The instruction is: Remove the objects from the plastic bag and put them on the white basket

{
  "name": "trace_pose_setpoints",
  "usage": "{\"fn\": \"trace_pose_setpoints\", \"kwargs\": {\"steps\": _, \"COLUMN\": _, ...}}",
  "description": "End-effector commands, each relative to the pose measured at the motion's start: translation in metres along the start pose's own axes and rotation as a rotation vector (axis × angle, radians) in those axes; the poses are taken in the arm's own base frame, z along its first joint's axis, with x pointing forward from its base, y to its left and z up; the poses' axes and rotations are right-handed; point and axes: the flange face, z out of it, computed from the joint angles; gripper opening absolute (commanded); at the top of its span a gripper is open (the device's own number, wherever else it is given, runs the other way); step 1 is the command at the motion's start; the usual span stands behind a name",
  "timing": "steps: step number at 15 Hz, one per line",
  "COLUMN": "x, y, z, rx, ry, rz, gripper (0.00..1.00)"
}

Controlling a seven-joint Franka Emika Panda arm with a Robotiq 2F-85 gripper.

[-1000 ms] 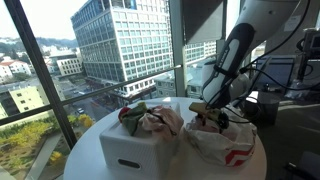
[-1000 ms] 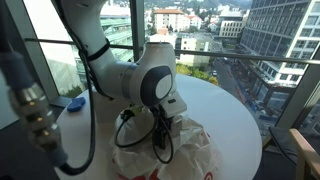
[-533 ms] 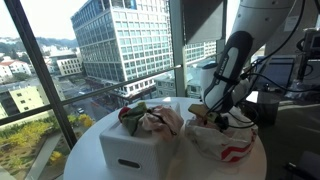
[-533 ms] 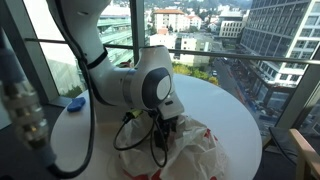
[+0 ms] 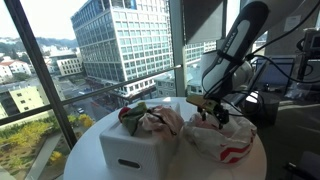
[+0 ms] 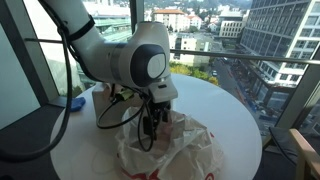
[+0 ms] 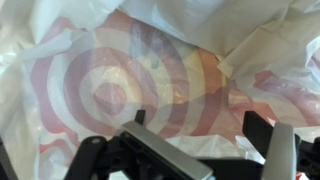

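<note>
Round white table (image 5: 88, 150), white basket (image 5: 132, 152), plastic bag (image 5: 226, 140)

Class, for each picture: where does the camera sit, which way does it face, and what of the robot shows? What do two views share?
Exterior view: beside the table, facing basket and bag; arm and hand show.
Exterior view: behind the arm, looking down at the bag, windows beyond.
Wrist view: above the hand, looking down into the bag.
All three share the bag.
</note>
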Motion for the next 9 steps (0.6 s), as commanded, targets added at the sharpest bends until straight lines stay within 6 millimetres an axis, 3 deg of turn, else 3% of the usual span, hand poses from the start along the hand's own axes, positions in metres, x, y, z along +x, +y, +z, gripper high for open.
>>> {"fn": "trace_pose_setpoints", "kwargs": {"steps": 1, "x": 0.001, "y": 0.02, "z": -0.051, "rx": -0.032, "ry": -0.005, "rz": -0.022, "gripper": 1.0}}
{"fn": "trace_pose_setpoints", "kwargs": {"steps": 6, "x": -0.015, "y": 0.038, "z": -0.113, "rx": -0.044, "ry": -0.072, "rz": -0.053, "gripper": 1.0}}
{"fn": "trace_pose_setpoints", "kwargs": {"steps": 9, "x": -0.021, "y": 0.044, "z": -0.138, "rx": -0.03, "ry": -0.12, "rz": -0.042, "gripper": 1.0}}
